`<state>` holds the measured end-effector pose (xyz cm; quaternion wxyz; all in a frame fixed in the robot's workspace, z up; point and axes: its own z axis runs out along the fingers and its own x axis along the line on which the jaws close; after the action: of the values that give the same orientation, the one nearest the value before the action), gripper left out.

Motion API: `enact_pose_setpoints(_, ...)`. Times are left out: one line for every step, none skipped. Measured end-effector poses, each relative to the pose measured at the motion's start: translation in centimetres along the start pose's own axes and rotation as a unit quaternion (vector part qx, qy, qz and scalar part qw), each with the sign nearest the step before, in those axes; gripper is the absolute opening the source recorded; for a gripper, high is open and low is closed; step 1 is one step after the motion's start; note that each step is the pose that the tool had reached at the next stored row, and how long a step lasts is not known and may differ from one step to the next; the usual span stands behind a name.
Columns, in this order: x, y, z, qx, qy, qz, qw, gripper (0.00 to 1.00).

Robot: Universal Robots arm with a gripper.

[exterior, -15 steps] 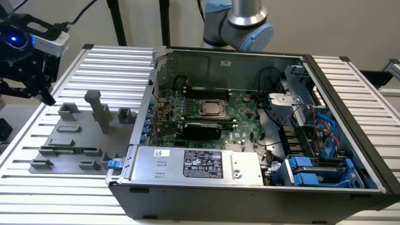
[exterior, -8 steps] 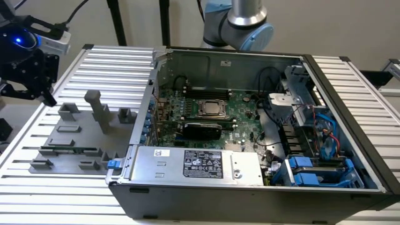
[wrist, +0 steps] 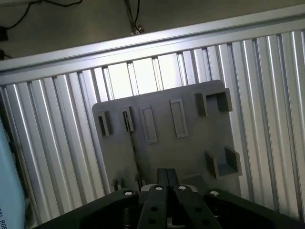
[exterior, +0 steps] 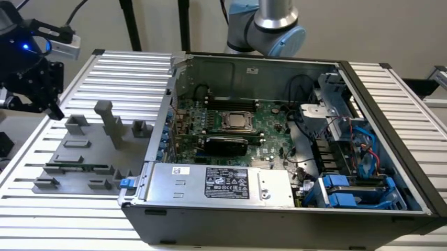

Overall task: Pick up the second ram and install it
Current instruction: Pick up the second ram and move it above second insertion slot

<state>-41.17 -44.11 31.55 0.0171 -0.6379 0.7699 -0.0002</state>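
Second ram, thin green circuit-board strip, lower left in grey plastic fixture | jaws upper left, pinched together | risk: coming down closed probably knocks it askew

Slatted table bears a grey fixture and computer case.

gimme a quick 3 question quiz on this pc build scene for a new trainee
1. True or false: the gripper holds the second ram.
2. The second ram lies: A in a motherboard slot, B on the grey fixture plate, C on the ribbed table.
3. Fill in: the open computer case sits toward the exterior view's ___ of the fixture plate.

Key: 1 false, the green strip lies apart from the gripper. 2 B. 3 right.
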Motion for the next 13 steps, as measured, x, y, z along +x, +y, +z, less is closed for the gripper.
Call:
enact_pose_setpoints(0.0,0.00,0.04,-0.0009,0.0001,-0.004,1.0000,0.11)
enact_pose_setpoints(0.0,-0.01,0.07,-0.0019,0.0003,-0.007,1.0000,0.11)
enact_pose_setpoints(0.1,-0.01,0.10,-0.0027,0.0004,-0.010,1.0000,0.11)
enact_pose_setpoints(0.2,-0.03,0.12,-0.0032,0.0005,-0.011,0.9999,0.11)
enact_pose_setpoints(0.3,-0.05,0.16,-0.0035,0.0005,-0.012,0.9999,0.11)
enact_pose_setpoints(0.4,-0.08,0.18,-0.0040,0.0006,-0.013,0.9999,0.11)
enact_pose_setpoints(0.6,-0.10,0.23,-0.0047,0.0007,-0.014,0.9999,0.11)
enact_pose_setpoints(0.7,-0.12,0.28,-0.0054,0.0008,-0.017,0.9998,0.11)
enact_pose_setpoints(0.8,-0.14,0.33,-0.0057,0.0008,-0.019,0.9998,0.11)
enact_pose_setpoints(0.9,-0.16,0.39,-0.0059,0.0007,-0.022,0.9997,0.11)
enact_pose_setpoints(1.0,-0.17,0.47,-0.0060,0.0006,-0.026,0.9996,0.11)
enact_pose_setpoints(1.1,-0.19,0.53,-0.0062,0.0006,-0.030,0.9995,0.11)
enact_pose_setpoints(1.2,-0.20,0.60,-0.0063,0.0005,-0.034,0.9994,0.11)
